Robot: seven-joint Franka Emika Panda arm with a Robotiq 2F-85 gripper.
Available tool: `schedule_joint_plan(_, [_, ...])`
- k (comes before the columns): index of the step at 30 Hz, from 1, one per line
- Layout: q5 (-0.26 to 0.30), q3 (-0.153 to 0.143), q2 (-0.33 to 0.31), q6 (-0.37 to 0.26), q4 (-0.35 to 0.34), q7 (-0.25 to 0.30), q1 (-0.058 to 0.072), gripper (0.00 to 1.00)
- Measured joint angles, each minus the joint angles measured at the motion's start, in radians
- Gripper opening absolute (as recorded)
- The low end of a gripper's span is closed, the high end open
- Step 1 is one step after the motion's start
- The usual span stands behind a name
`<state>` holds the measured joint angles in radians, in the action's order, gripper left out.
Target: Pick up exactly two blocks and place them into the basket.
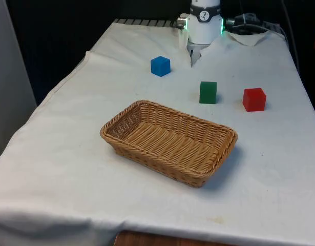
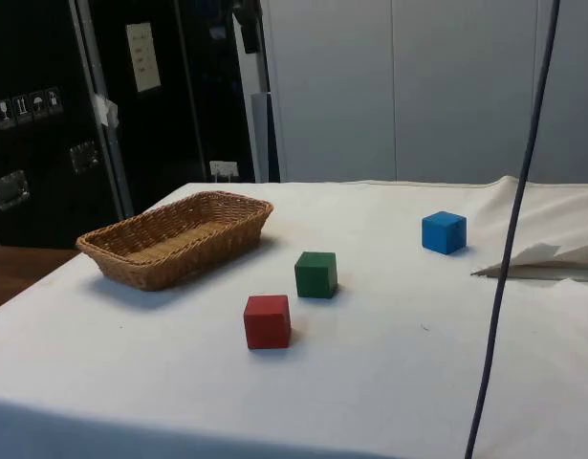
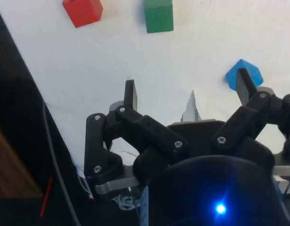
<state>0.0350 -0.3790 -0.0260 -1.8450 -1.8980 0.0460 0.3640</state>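
Three blocks lie on the white cloth. The blue block (image 1: 160,66) (image 2: 444,232) (image 3: 244,73) is farthest from the basket. The green block (image 1: 208,93) (image 2: 316,274) (image 3: 159,16) and the red block (image 1: 254,99) (image 2: 268,321) (image 3: 82,10) sit close together beside the basket. The woven basket (image 1: 147,154) (image 2: 169,273) holds nothing. In the wrist view my gripper (image 3: 187,89) hangs high above the cloth, open, with nothing between its fingers (image 3: 130,94); one fingertip overlaps the blue block's edge.
A dark cable (image 2: 509,249) hangs down in front of the side camera. The cloth is folded up into a ridge (image 2: 542,260) near the robot's base (image 1: 205,23). The table's edge and dark floor (image 3: 17,141) lie beside the gripper.
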Motion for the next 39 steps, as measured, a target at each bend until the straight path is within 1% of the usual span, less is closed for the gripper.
schedule_joint_plan(3, [-0.003, 0.000, 0.005, -0.001, -0.007, 0.000, -0.001, 1.00])
schedule_joint_plan(5, [-0.013, 0.000, 0.024, -0.003, -0.032, -0.002, -0.004, 1.00])
schedule_joint_plan(13, [-0.052, 0.000, 0.070, -0.020, -0.095, -0.016, -0.006, 1.00])
schedule_joint_plan(16, [-0.078, 0.001, 0.093, -0.027, -0.130, -0.028, -0.006, 1.00])
schedule_joint_plan(19, [-0.091, 0.001, 0.103, -0.033, -0.146, -0.037, -0.006, 1.00])
schedule_joint_plan(20, [-0.105, 0.002, 0.112, -0.043, -0.164, -0.047, -0.006, 1.00])
schedule_joint_plan(26, [-0.143, 0.002, 0.140, -0.062, -0.213, -0.073, -0.006, 1.00])
schedule_joint_plan(27, [-0.154, 0.003, 0.149, -0.070, -0.232, -0.083, -0.006, 1.00])
schedule_joint_plan(29, [-0.154, 0.003, 0.149, -0.070, -0.232, -0.083, -0.006, 1.00])
schedule_joint_plan(30, [-0.163, 0.004, 0.158, -0.084, -0.254, -0.094, -0.006, 1.00])
schedule_joint_plan(33, [-0.178, 0.004, 0.170, -0.107, -0.289, -0.111, -0.006, 1.00])
schedule_joint_plan(34, [-0.178, 0.004, 0.170, -0.107, -0.289, -0.111, -0.006, 1.00])
schedule_joint_plan(35, [-0.188, 0.004, 0.179, -0.120, -0.310, -0.121, -0.006, 1.00])
schedule_joint_plan(39, [-0.202, 0.004, 0.192, -0.133, -0.339, -0.136, -0.006, 1.00])
